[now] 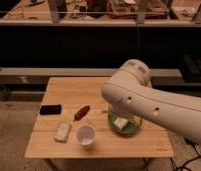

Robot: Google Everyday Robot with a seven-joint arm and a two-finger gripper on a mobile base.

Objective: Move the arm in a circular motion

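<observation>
My arm [154, 105] is a very large cream-white tube with small dark screw holes. It reaches in from the right edge, and its rounded joint [130, 80] hangs over the right half of the wooden table [74, 90]. The arm covers part of the green bowl [129, 131] below it. My gripper shows in part below the arm, over the green bowl.
On the table lie a black rectangular object [50, 109], a red-brown oblong item [82, 112], a white packet [63, 132] and a white cup [86, 135]. The green bowl holds a white item [121, 123]. A dark shelf unit [94, 45] stands behind the table.
</observation>
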